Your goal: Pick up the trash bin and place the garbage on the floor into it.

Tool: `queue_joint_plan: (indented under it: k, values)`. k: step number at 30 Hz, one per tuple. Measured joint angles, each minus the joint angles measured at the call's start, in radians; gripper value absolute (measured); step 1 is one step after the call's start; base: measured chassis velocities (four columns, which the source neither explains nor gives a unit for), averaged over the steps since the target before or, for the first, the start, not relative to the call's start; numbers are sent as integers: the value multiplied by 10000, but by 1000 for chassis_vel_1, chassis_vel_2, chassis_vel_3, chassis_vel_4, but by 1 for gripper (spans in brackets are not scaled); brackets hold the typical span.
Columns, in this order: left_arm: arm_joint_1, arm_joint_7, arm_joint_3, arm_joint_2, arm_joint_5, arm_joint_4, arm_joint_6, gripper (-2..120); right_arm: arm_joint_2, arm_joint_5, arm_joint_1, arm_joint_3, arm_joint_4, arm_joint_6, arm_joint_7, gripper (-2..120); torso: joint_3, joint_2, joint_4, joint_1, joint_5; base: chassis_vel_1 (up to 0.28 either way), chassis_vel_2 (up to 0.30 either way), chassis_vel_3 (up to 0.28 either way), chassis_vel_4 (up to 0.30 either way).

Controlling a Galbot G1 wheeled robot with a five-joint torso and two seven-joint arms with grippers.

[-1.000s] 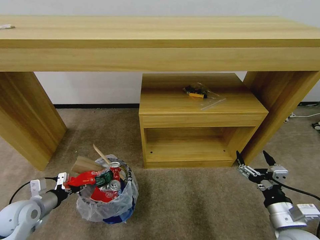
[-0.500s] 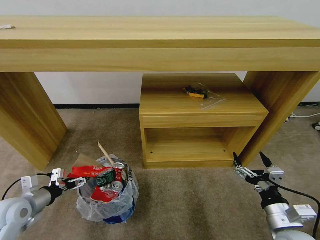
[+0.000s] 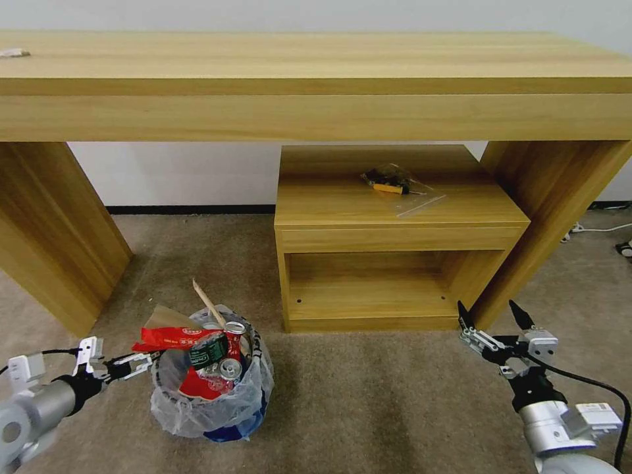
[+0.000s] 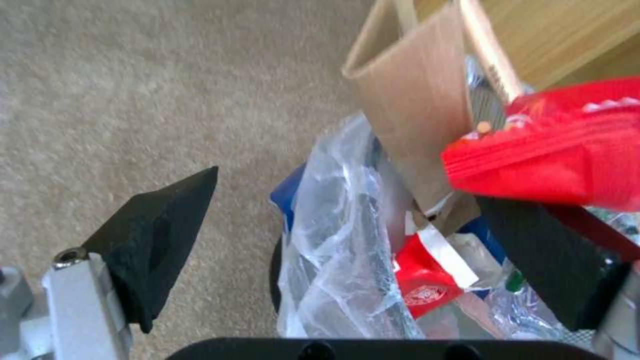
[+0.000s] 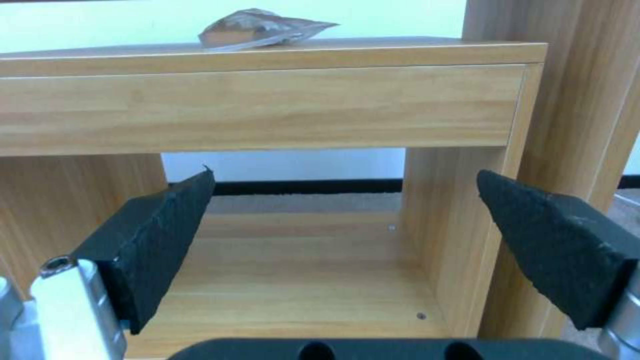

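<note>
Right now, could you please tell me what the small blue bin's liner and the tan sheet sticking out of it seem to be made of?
The small blue bin's liner looks like thin translucent plastic film: crinkled, glossy, with the contents showing through. The tan sheet looks like matte cardboard: flat brown face, stiff curl, no sheen.

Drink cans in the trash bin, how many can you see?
2: one can upright at the back of the trash bin, one can lower, near the middle. More may be buried under the litter.
</note>
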Motion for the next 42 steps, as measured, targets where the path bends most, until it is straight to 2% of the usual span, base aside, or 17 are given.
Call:
queue_joint_plan:
  k: [5,8,9,12,13,16,17,20,21,23,24,26,27,28,32,35,42]
  values:
    - [320,308,-512,-2,66,27,-282,100,28,-20,2,-58,21,-10,7,100,0,0,-1,0,1,0,0,0,0]
    - [625,718,-770,-104,829,104,-1245,100,56,-178,23,-76,-60,-24,-2,100,0,0,0,0,-1,0,0,0,0]
    - [625,718,-770,-104,829,104,-1245,100,56,-178,23,-76,-60,-24,-2,100,0,0,0,0,-1,0,0,0,0]
    - [959,897,-869,-423,1117,74,-2993,100,177,-355,16,-106,-183,-23,-41,100,0,0,-2,-2,0,0,0,0,0]
    - [959,897,-869,-423,1117,74,-2993,100,177,-355,16,-106,-183,-23,-41,100,0,0,-2,-2,0,0,0,0,0]
    - [1292,901,-884,-957,1790,34,-4816,100,384,-630,14,-218,-191,-18,-51,100,0,0,1,-2,0,0,0,0,0]
    - [1292,901,-884,-957,1790,34,-4816,100,384,-630,14,-218,-191,-18,-51,100,0,0,1,-2,0,0,0,0,0]
    - [1559,871,-846,-1602,2210,-23,-6078,100,620,-995,-14,-354,-176,6,-51,100,0,0,1,-2,-2,0,0,0,0]
    - [1559,871,-846,-1602,2210,-23,-6078,100,620,-995,-14,-354,-176,6,-51,100,0,0,1,-2,-2,0,0,0,0]
    - [1668,792,-812,-1971,2325,-79,-6825,100,734,-1284,-146,-448,-98,68,-51,100,0,1,0,-2,2,0,0,0,0]
    - [1668,792,-812,-1971,2325,-79,-6825,100,734,-1284,-146,-448,-98,68,-51,100,0,1,0,-2,2,0,0,0,0]
    - [1855,586,-646,-2618,2530,-155,-8138,100,903,-1554,-495,-580,209,100,-48,100,0,1,-1,-2,2,0,0,0,0]
    - [1990,585,-582,-2984,2724,-261,-8555,100,1022,-1657,-750,-656,477,66,5,100,0,2,1,-2,-3,0,0,0,0]
    - [1990,585,-582,-2984,2724,-261,-8555,100,1022,-1657,-750,-656,477,66,5,100,0,2,1,-2,-3,0,0,0,0]
    - [2268,556,-326,-3710,3396,-720,-8938,100,1308,-1969,-1270,-750,932,3,117,100,0,1,0,-2,0,0,0,0,0]
    - [2589,294,215,-4455,4079,-1365,-8987,100,1572,-2499,-1995,-780,1347,303,400,100,0,2,-1,-2,1,0,0,0,0]
    - [2916,-176,1276,-5147,4704,-2125,-8899,100,1790,-2929,-2954,-652,1885,939,695,100,0,2,-1,-2,2,0,0,0,0]
